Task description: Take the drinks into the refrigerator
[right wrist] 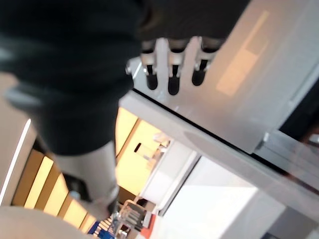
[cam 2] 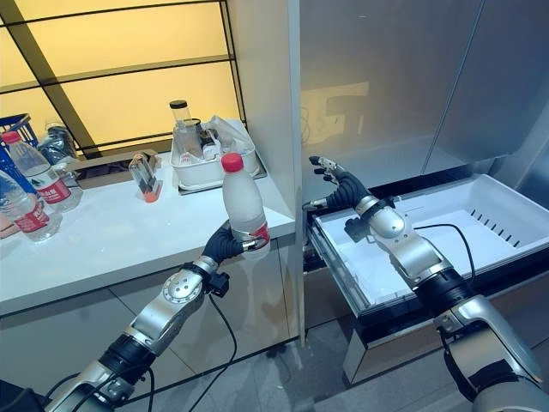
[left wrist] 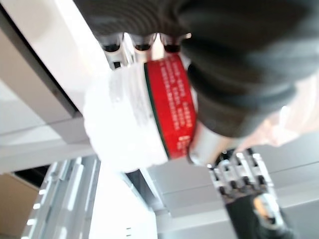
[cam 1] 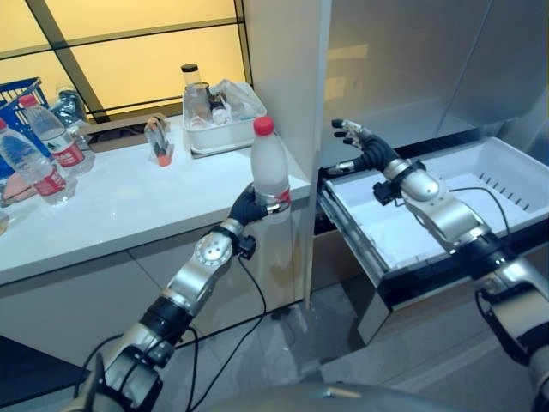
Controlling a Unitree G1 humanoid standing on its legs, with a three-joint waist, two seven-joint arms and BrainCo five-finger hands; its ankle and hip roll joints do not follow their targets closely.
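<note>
A white bin (cam 1: 225, 133) of jars stands on the white counter (cam 1: 129, 206).

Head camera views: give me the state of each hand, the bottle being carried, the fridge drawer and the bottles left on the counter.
Left hand: shut on the bottle.
Bottle: upright, red cap on, held off the counter edge.
Right hand: open, above the drawer's back left corner, holding nothing.
Drawer: pulled out, white inside, nothing visible in it.
Counter bottles: standing, capped.
</note>
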